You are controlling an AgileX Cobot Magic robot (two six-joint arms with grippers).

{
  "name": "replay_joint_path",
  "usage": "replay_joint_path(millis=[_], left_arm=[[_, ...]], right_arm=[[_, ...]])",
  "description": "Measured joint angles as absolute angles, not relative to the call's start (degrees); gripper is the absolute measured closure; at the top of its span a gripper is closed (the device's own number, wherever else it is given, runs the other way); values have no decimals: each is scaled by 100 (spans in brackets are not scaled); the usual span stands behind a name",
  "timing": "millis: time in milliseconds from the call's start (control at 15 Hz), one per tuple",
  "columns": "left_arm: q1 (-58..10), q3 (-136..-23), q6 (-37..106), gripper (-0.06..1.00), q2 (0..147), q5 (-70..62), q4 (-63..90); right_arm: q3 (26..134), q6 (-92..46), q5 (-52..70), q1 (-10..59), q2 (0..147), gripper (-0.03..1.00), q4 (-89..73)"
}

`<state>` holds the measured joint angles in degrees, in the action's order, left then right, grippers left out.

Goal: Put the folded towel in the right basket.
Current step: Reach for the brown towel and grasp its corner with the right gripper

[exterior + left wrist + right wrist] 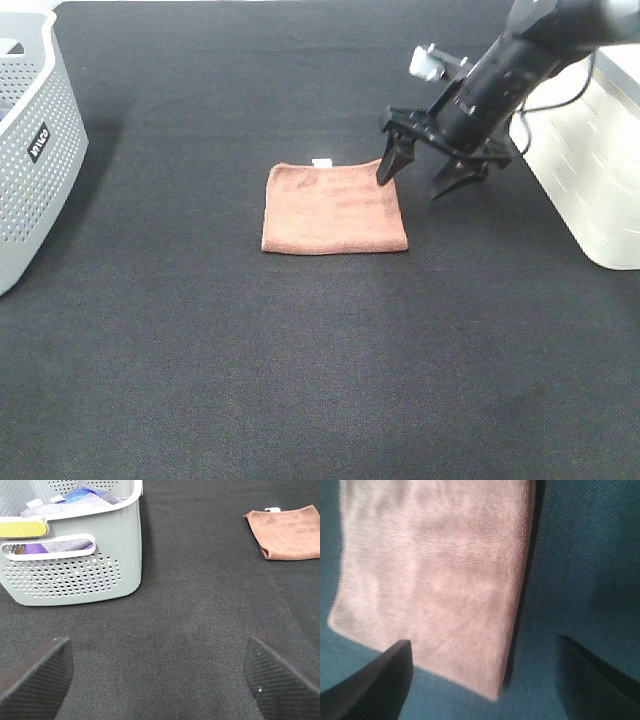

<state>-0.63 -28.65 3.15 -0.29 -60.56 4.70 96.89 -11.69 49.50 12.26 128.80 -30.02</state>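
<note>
The folded brown towel [334,208] lies flat on the black table in the middle of the exterior view, with a small white tag at its far edge. My right gripper [412,181] is open and hovers at the towel's far right corner, one finger over the towel and one over the bare table. The right wrist view shows the towel [435,575] between and ahead of the open fingers [370,680]. The right basket [592,150] is white and stands at the right edge. My left gripper [160,677] is open and empty; the towel [289,531] lies far from it.
A grey perforated basket [35,140] stands at the left edge; in the left wrist view it [75,570] holds purple, blue and grey cloths. A cable runs from the right arm beside the white basket.
</note>
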Motion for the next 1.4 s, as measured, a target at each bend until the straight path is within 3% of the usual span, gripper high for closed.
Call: replay_joint_path(millis=[533,733,933,1067,1267,1400], left_arm=[[-63,-2865,315,7,-29,-6056,470],[-63,-2865,315,7,-29,-6056,470],[-63,-2865,315,7,-29,-6056,470],[-63,-2865,315,7,-29,-6056,470],[-63,-2865,315,7,-29,-6056,470],[-63,-2865,315,7,-29,-6056,470]], right_arm=[[10405,-1215,5105,1232,13717,25,-3168],[10405,-1295,5076,1318,13768,35,-3100],[10468,-1312,5071,1438,13866,39,-3111],[10474,-1312,5025,1518,13883,52,-3105],[10646,-1312,5088,1587,13974,91,-3048],[10926,-1306,5311,1599,13957,94,-2916]])
